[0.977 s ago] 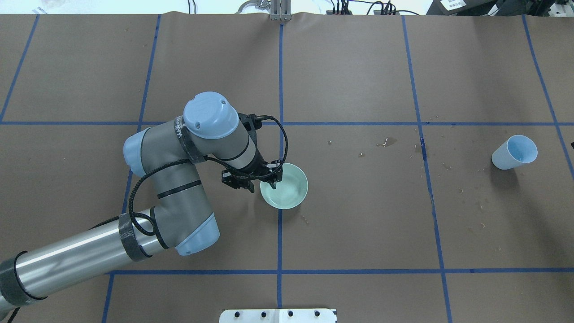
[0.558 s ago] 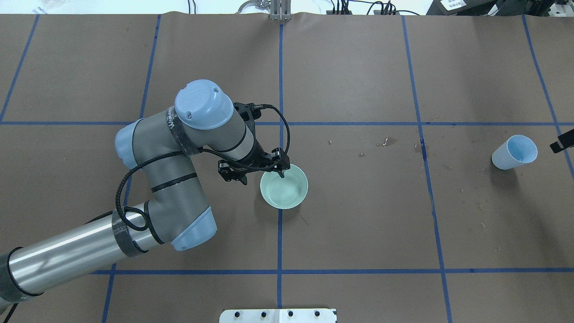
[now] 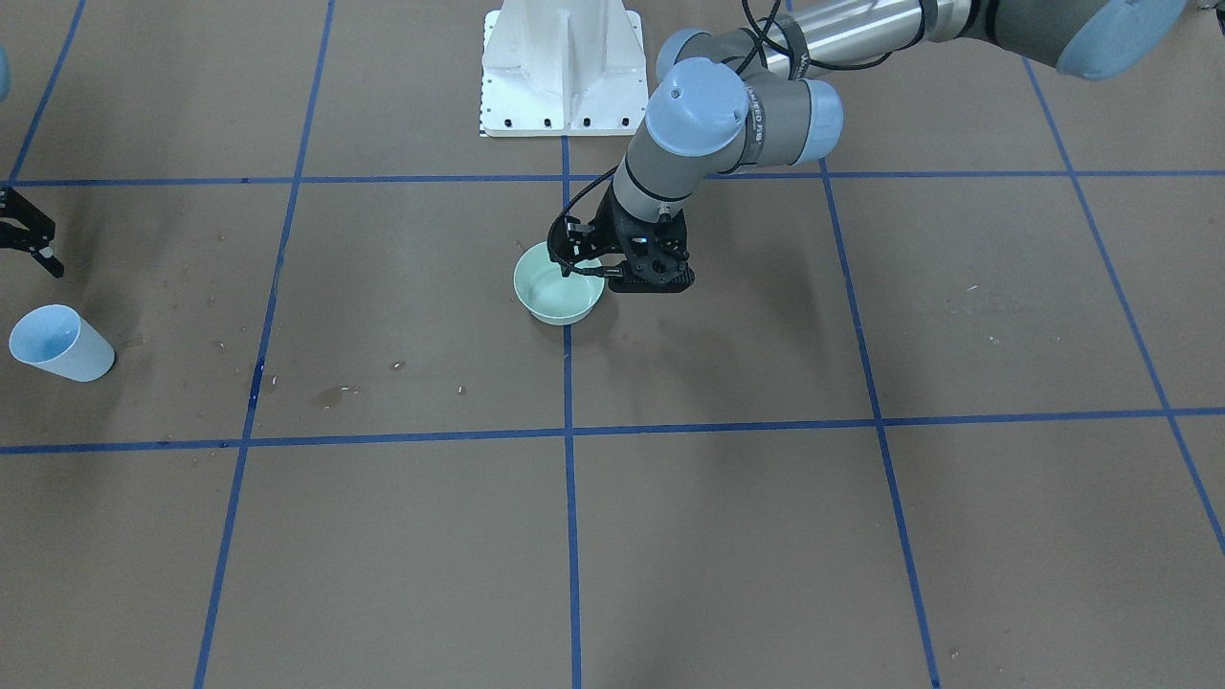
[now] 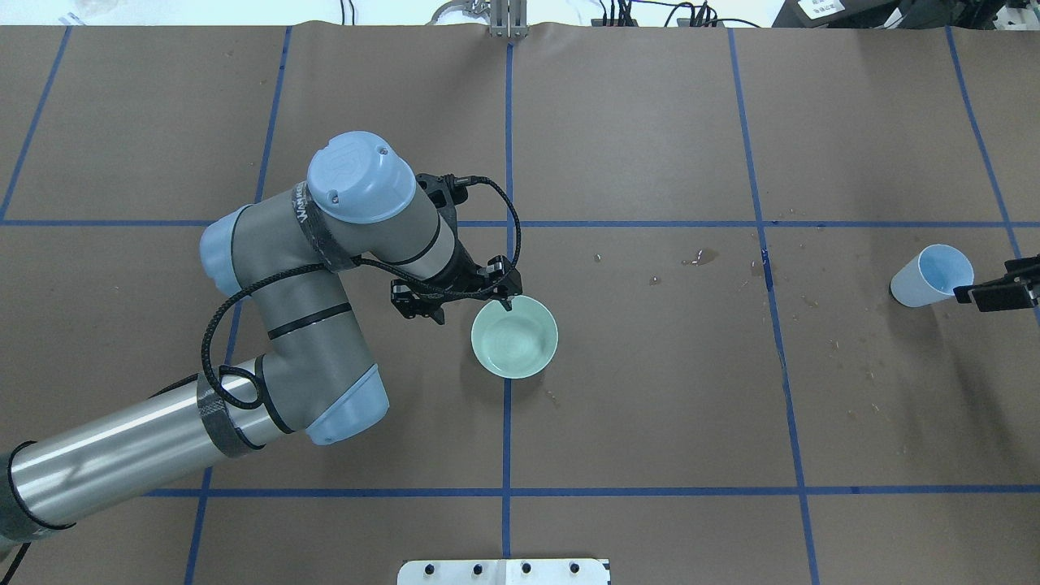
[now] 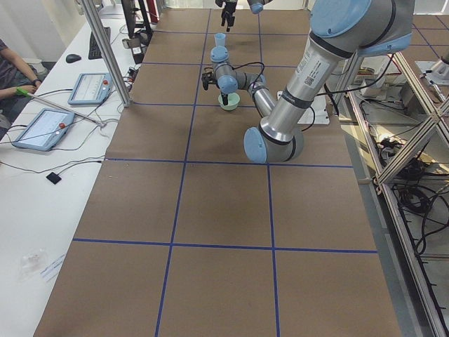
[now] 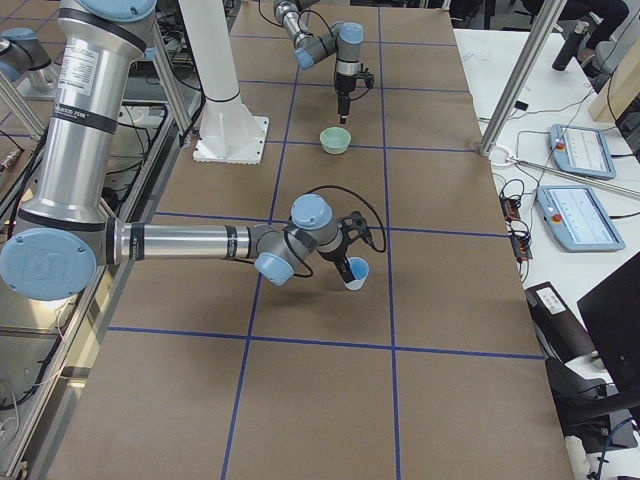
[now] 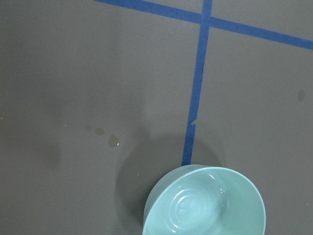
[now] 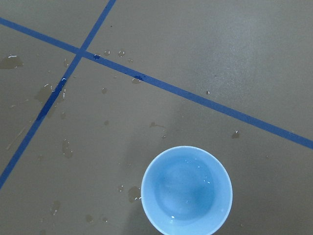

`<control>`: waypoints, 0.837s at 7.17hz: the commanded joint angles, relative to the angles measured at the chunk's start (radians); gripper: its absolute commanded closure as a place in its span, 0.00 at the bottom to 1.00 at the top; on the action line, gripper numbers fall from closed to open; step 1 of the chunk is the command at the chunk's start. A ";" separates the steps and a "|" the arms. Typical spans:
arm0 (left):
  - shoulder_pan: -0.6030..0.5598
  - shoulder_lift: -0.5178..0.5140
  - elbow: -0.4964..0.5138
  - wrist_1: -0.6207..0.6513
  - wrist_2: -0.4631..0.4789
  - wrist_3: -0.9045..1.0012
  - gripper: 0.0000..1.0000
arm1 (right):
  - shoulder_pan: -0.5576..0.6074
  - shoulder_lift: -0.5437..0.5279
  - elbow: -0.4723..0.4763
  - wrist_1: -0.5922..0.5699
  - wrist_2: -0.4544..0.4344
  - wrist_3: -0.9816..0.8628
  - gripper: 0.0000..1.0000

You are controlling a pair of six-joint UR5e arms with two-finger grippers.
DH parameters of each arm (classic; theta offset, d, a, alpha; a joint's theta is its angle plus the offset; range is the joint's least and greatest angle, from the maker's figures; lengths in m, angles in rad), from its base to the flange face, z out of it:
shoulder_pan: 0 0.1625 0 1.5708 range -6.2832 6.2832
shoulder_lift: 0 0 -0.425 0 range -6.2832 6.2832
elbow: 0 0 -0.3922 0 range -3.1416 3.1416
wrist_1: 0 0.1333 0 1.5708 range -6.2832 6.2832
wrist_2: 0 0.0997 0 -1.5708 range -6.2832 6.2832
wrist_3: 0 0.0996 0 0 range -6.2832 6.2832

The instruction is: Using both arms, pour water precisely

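Note:
A pale green bowl (image 4: 514,347) stands near the table's middle; it also shows in the front view (image 3: 558,292) and the left wrist view (image 7: 205,205). My left gripper (image 4: 471,309) is open and empty, just off the bowl's rim on the robot's left. A light blue cup (image 4: 930,276) stands upright at the far right. In the right wrist view the cup (image 8: 187,191) holds clear water with small glints. My right gripper (image 4: 995,284) is beside the cup at the view's edge, apart from it, and looks open (image 3: 24,234).
Brown paper with a blue tape grid covers the table. Spilled drops and damp stains (image 4: 703,258) lie between bowl and cup. The white pedestal (image 3: 563,67) stands at the robot's side. An operator desk with tablets (image 5: 42,126) runs along the table's side opposite the robot.
My left gripper has risen a little by the bowl's rim. My right gripper has come in from the right edge to beside the blue cup.

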 commanded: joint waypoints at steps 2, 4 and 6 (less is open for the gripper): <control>0.000 0.000 0.001 0.000 0.001 0.000 0.01 | -0.014 -0.011 -0.224 0.490 -0.036 0.128 0.01; -0.001 0.000 0.001 0.000 0.001 0.000 0.01 | -0.033 -0.005 -0.244 0.549 -0.084 0.116 0.01; -0.003 0.001 0.001 0.000 0.001 0.000 0.01 | -0.083 -0.005 -0.249 0.569 -0.144 0.064 0.02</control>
